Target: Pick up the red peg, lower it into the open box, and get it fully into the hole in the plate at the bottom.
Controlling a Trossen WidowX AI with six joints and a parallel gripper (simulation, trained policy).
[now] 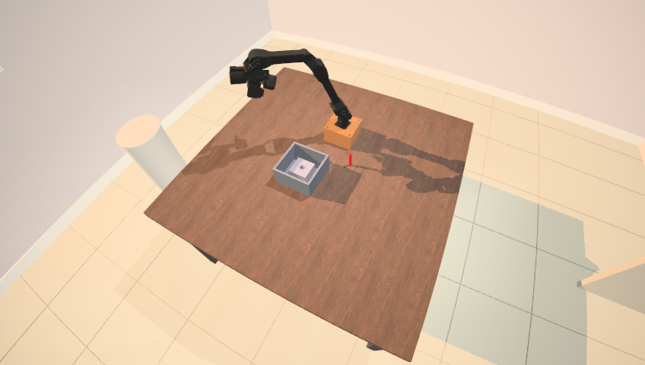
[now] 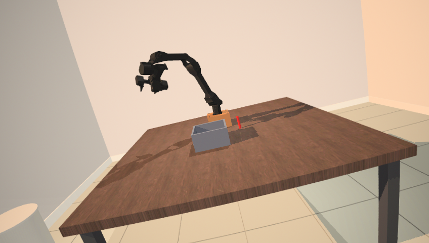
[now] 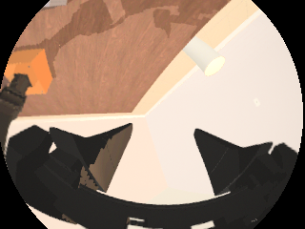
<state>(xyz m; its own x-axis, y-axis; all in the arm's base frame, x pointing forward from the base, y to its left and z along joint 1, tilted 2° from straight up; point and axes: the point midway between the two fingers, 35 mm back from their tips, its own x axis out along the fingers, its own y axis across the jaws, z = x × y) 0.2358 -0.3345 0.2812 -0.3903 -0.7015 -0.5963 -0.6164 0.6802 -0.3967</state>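
Evidently, the slim red cylindrical peg (image 1: 350, 159) (image 2: 238, 122) stands upright on the brown wood-grained worktop (image 1: 316, 244) (image 2: 210, 180) (image 3: 110, 62), at three o'clock from the grey square-walled open box (image 1: 291, 179) (image 2: 211, 141) in the top view. The black end effector (image 1: 263, 89) (image 2: 147, 90) (image 3: 164, 129) gapes wide, gripping nothing.

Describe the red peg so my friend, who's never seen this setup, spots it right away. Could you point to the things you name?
On the brown wooden table (image 1: 316, 253) (image 2: 241, 168), find the orange block (image 1: 338, 138) (image 2: 227, 119) (image 3: 42, 72) that the black arm stands on. Near it, beside the open grey box (image 1: 291, 180) (image 2: 211, 140), is the red peg (image 1: 350, 160) (image 2: 238, 122). It's slim and upright, the only red thing there, far narrower than the block or box.
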